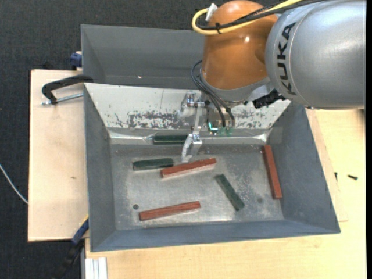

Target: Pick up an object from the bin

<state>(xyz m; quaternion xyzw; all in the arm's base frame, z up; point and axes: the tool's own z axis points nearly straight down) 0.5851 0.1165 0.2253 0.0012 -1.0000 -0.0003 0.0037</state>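
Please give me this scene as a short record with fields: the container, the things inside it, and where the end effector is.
container: grey metal bin
middle red-brown bar: lies flat, centre of the floor
front red-brown bar: lies flat, near the front wall
right red-brown bar: along the right wall
back green bar: at the foot of the back wall
left green bar: by the middle bar's left end
right green bar: slanted, right of centre
end effector: low, over the middle red-brown bar's left part
contact: cannot tell

Matt grey metal bin (99, 173) – floor scuffed and speckled, flat matt red bars (188, 168), dull dark-green bars (230, 192)
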